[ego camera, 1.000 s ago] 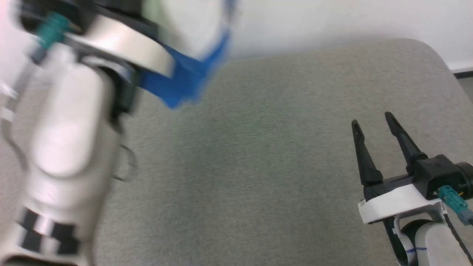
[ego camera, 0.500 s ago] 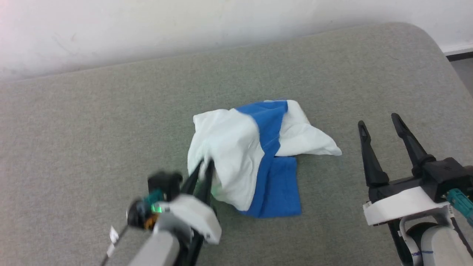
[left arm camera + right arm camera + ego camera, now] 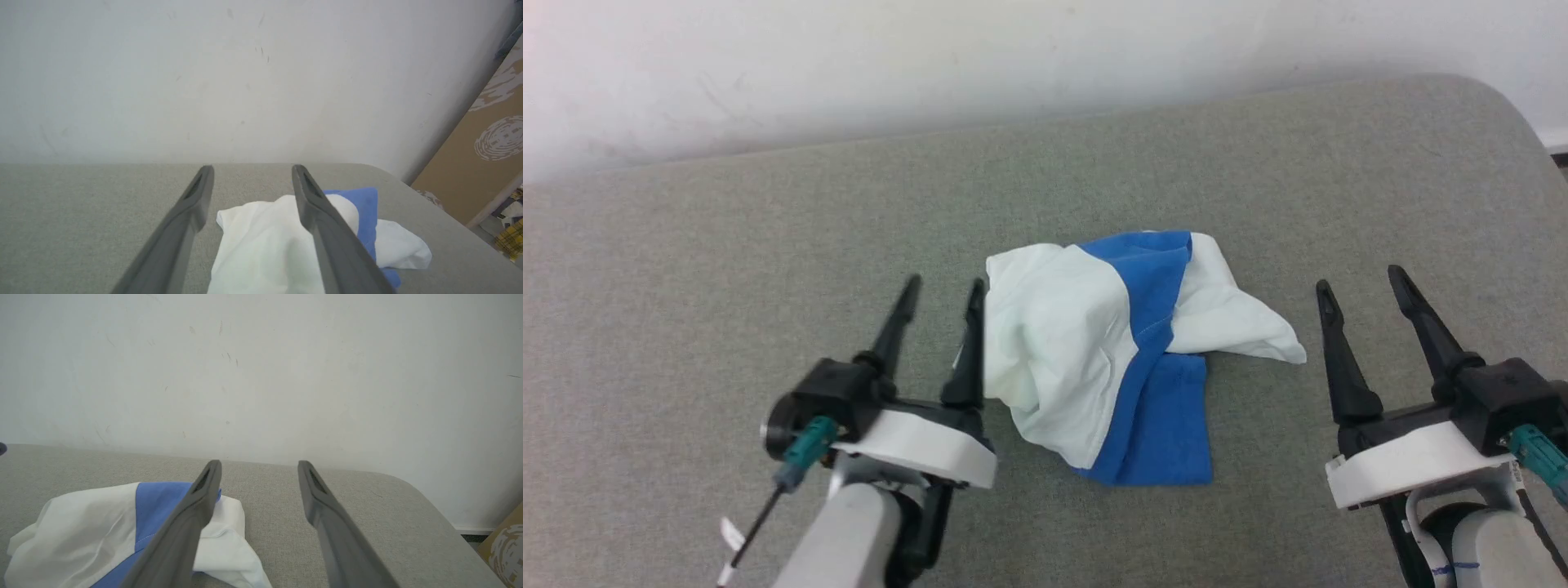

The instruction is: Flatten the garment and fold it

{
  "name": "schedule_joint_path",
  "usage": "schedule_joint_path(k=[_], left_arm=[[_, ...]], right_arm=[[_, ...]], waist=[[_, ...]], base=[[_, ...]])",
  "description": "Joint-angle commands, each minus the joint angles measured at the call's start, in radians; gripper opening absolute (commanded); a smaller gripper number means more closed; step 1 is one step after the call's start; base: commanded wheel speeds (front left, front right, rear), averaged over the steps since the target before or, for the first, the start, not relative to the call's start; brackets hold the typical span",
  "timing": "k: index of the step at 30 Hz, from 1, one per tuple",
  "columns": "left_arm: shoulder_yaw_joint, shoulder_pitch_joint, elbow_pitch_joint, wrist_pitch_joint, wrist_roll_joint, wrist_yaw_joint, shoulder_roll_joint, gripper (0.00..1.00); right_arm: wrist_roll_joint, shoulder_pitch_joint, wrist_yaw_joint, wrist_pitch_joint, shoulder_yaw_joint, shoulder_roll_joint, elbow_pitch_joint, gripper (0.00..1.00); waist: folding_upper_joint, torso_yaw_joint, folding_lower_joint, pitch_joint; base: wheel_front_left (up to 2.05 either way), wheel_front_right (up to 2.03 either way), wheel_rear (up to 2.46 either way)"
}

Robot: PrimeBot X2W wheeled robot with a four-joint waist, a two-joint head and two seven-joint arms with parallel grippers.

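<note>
The crumpled garment (image 3: 1078, 359) lies on the grey bench (image 3: 768, 245) between the left hand (image 3: 945, 283), spread wide at its white edge, and the right hand (image 3: 1361, 278), also wide, apart.

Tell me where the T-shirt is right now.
Head view: the T-shirt lies crumpled at the middle of the grey cushion, just beside the left gripper, farther from the right gripper.
</note>
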Motion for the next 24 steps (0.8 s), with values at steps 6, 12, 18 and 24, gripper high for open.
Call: schedule_joint_path(k=[6,12,18,24], left_arm=[[0.106,0.066,-0.076,-0.005,0.043,0.044,0.060,1.00],[0.187,0.179,-0.102,0.001,0.015,0.078,0.118,1.00],[0.222,0.270,-0.157,0.026,0.001,0.092,0.163,1.00],[0.208,0.286,-0.207,0.053,0.011,0.097,0.176,1.00]], right_arm=[[-0.003,0.032,-0.001,0.012,0.007,0.003,0.002,1.00],[-0.002,0.066,-0.001,0.028,0.008,0.003,-0.004,1.00],[0.008,0.095,-0.001,0.046,0.004,0.003,-0.011,1.00],[0.034,0.092,-0.001,0.067,0.003,0.003,0.007,1.00]], waist=[[-0.0001,0.015,0.0000,-0.050],[-0.0001,0.027,0.0000,-0.083],[-0.0001,0.052,0.0000,-0.103],[-0.0001,0.081,0.0000,-0.099]], base=[[0.00,0.00,0.00],[0.00,0.00,0.00],[0.00,0.00,0.00],[0.00,0.00,0.00]])
